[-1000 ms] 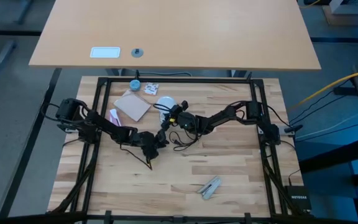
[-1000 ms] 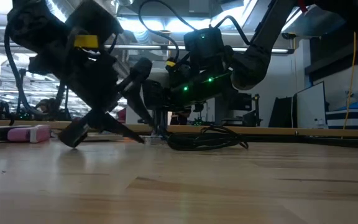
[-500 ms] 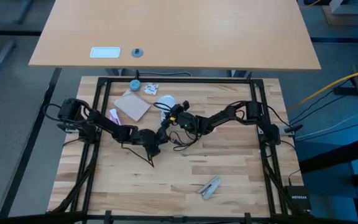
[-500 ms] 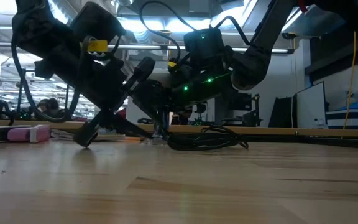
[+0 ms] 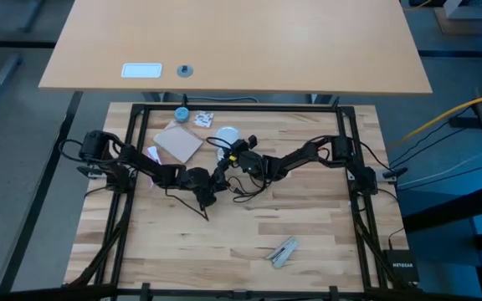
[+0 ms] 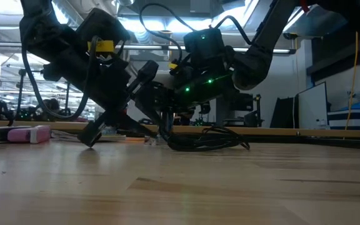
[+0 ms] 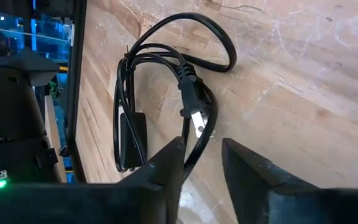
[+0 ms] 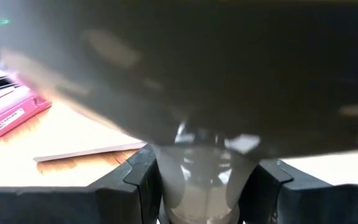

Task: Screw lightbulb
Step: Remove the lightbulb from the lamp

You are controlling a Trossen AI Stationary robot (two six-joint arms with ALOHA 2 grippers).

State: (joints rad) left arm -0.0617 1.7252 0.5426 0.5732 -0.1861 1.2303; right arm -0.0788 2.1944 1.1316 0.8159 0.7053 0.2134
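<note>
Both grippers meet near the middle of the table (image 5: pixel 308 226). Compared with a second ago, the left gripper (image 5: pixel 213 186) has advanced a short way along the table toward the right gripper (image 5: pixel 227 160), so the two now work almost in contact. Its fingers (image 7: pixel 166 165) have also narrowed, yet a clear gap remains between them in the left wrist view and the black cord runs into that gap. Ahead of them lies the coiled black cord (image 7: pixel 166 87) with its plug (image 7: pixel 194 115).

The right gripper has not shifted. Its fingers (image 8: pixel 138 177) stand part open and hold a pale, tapering object between them; this is judged to be the stem of a white round item, seen up close. A large dark shape crosses the right wrist view just above it and cannot be identified. In the high view, this white round item (image 5: pixel 226 134) lies just beyond the right gripper, beside the brown cardboard sheet (image 5: pixel 178 142); whether it is the bulb or another part cannot be told.

Judgement: the left arm is closing in on the black cord while the right arm holds the white round item. Threading is not yet confirmed.
</note>
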